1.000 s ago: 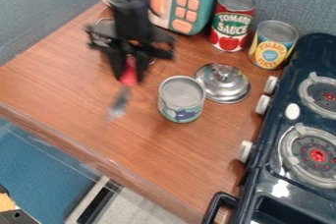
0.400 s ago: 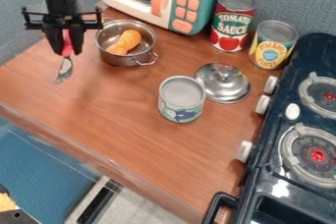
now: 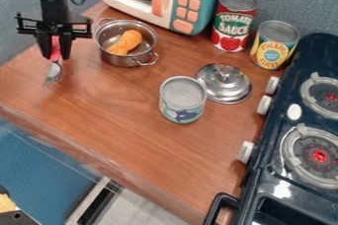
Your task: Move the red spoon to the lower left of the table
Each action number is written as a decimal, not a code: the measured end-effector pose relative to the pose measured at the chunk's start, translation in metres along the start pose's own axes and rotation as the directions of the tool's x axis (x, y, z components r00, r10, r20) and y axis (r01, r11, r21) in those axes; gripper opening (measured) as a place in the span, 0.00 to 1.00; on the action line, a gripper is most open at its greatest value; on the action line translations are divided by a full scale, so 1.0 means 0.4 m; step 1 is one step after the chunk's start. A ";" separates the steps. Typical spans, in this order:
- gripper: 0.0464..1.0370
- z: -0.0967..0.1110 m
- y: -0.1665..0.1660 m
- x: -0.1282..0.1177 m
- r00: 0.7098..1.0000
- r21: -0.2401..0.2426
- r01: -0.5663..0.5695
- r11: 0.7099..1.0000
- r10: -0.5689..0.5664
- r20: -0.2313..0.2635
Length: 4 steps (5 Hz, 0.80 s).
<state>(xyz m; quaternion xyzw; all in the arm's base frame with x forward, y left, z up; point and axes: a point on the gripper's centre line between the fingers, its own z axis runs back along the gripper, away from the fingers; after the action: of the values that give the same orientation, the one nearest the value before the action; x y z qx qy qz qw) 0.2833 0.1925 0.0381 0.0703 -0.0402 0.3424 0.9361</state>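
Claw (image 3: 56, 56) clamped on red spoon (image 3: 53, 72), bowl hanging beneath it; carrying step apparently in hand — next move calls for lowering to table (image 3: 125, 130) below claw, then release.

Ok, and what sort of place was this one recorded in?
Probably a toy kitchen set up on a wooden counter: a toy microwave, a small stove with molded burners, and a little metal pot.

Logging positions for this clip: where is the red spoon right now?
In the camera view, the red spoon hangs from the gripper at upper left, left of the metal pot.
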 end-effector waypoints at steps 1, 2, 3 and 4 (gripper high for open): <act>0.28 -0.014 0.011 0.013 1.000 0.024 0.004 1.000 -0.004 -0.004; 0.28 -0.036 0.030 0.006 0.999 0.047 -0.007 0.999 0.009 -0.041; 0.28 -0.050 0.045 0.007 0.998 0.093 -0.011 0.996 0.017 -0.061; 0.34 -0.056 0.044 0.008 0.997 0.091 -0.007 0.996 0.014 -0.077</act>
<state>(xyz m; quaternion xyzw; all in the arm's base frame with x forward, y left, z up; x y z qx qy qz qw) 0.2752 0.2115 0.0180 0.0994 0.0113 0.3512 0.9309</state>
